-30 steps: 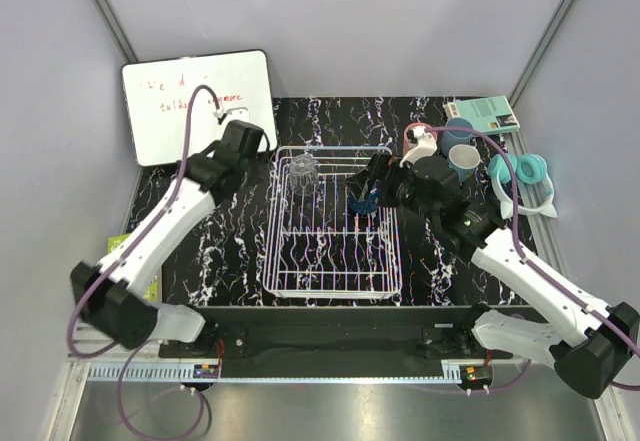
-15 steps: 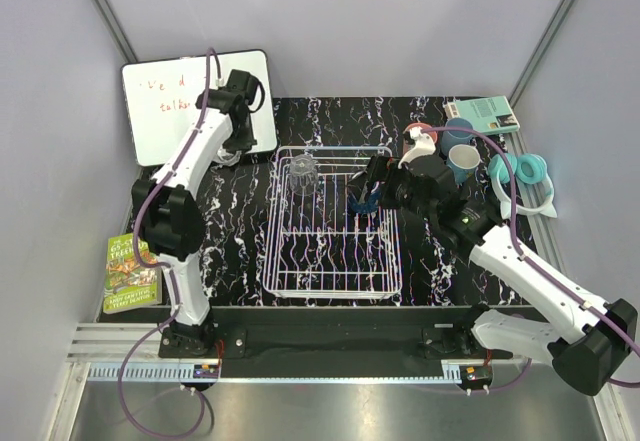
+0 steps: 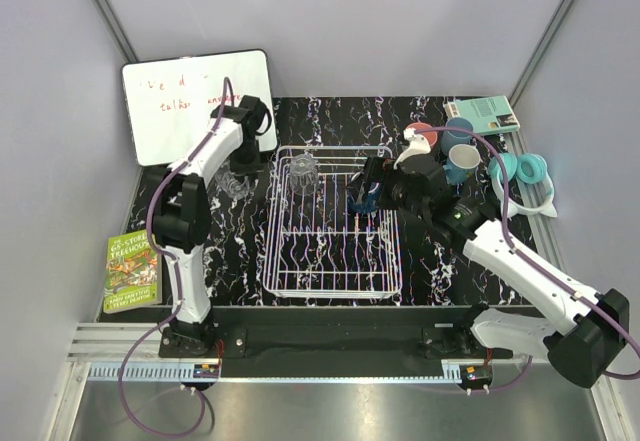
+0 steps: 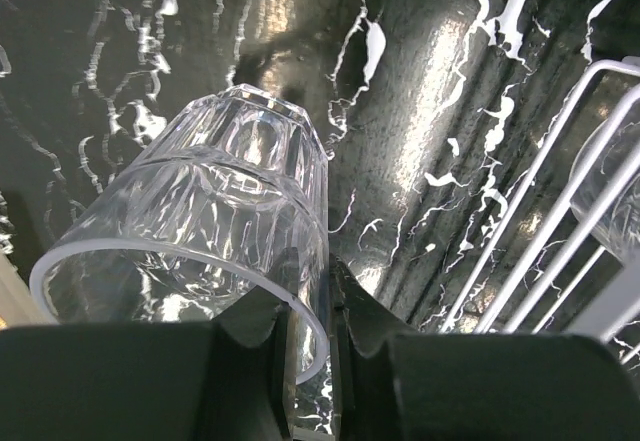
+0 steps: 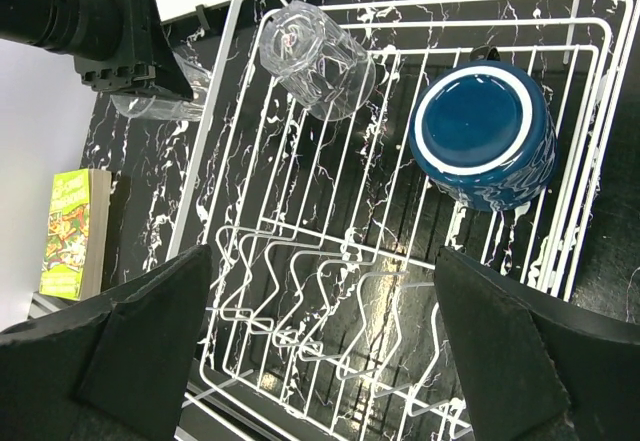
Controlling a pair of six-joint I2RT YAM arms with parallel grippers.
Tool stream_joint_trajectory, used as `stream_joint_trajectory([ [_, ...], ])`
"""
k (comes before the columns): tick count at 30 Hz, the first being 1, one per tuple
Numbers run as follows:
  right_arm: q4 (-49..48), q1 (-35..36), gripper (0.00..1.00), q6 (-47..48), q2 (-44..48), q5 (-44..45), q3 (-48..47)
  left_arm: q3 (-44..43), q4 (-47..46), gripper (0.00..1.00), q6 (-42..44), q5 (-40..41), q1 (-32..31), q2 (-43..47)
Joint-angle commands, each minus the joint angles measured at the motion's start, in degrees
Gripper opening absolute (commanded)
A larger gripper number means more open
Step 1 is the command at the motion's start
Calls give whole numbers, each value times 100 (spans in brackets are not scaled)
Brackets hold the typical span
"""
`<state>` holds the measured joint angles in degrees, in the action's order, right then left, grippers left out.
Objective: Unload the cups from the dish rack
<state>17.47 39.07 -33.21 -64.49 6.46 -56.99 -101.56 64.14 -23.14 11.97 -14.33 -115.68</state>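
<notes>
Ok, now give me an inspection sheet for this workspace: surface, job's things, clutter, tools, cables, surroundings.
Surface: black marbled table; no spills seen.
Job's things: white dish rack holds a clear glass and an upturned navy mug; second clear glass is outside the rack's left side; pink tumbler and two light blue mugs stand at right rear.
Clutter: whiteboard, green book, teal headphones, teal booklet.
Tools: left tool shut on the second clear glass's rim; right tool open above the rack.
Cables: a purple cable runs along each arm.
Surroundings: plain grey walls; nothing else seen.
</notes>
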Motion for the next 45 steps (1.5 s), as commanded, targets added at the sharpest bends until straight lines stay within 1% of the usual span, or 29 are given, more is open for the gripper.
stream_joint_trajectory([
  [1,-51,22,100,17,-29,49,-225,13,-305,0,46,-458,18,-157],
  [7,-60,22,100,16,-37,57,-181,154,-463,0,37,-493,44,-306],
  [12,-51,22,100,34,-116,13,-190,435,-639,0,11,-616,62,-289],
  [13,-60,22,100,43,-108,31,-181,453,-657,3,46,-643,70,-271],
  [14,-60,22,100,52,-116,40,-181,453,-674,14,81,-695,70,-254],
  [16,-60,22,100,60,-125,40,-181,444,-666,22,81,-705,70,-149],
  [17,-60,22,100,60,-125,31,-189,418,-657,31,90,-687,70,-113],
  [18,-60,22,100,69,-151,40,-189,400,-666,35,81,-643,70,-61],
  [20,-60,22,100,60,-178,13,-216,304,-640,45,90,-599,62,98],
  [21,-60,22,100,69,-204,5,-207,260,-631,53,81,-556,62,150],
  [24,-60,22,100,69,-231,4,-233,49,-569,64,99,-659,62,414],
  [26,-60,22,100,113,-275,22,-242,-83,-552,67,81,-687,35,660],
  [27,-60,22,100,139,-301,66,-251,-118,-543,71,55,-678,9,756],
  [28,-60,22,100,227,-319,75,-277,-153,-569,73,-6,-678,-26,983],
  [30,-51,22,100,341,-467,110,-330,-154,-613,74,-51,-582,-166,1248],
  [32,54,22,100,534,-817,119,-575,21,-823,79,-182,-424,-280,1749],
  [33,220,22,100,579,-968,145,-855,126,-1033,82,-243,-319,-377,2125],
  [35,396,22,100,702,-1449,154,-1172,522,-1254,86,-428,-457,-457,2487],
  [36,571,22,100,719,-1583,241,-1339,619,-1377,86,-472,-537,-518,2637],
  [38,555,31,99,781,-1855,233,-1656,804,-1430,88,-508,-564,-606,2997],
  [42,642,30,99,983,-2479,172,-2445,1129,-1570,89,-569,-275,-913,3638],
  [44,722,66,99,1124,-2917,198,-2711,1602,-1763,89,-631,-247,-1028,3920],
  [45,748,92,99,1176,-3033,267,-2921,1778,-1991,89,-648,-239,-1046,4200],
])
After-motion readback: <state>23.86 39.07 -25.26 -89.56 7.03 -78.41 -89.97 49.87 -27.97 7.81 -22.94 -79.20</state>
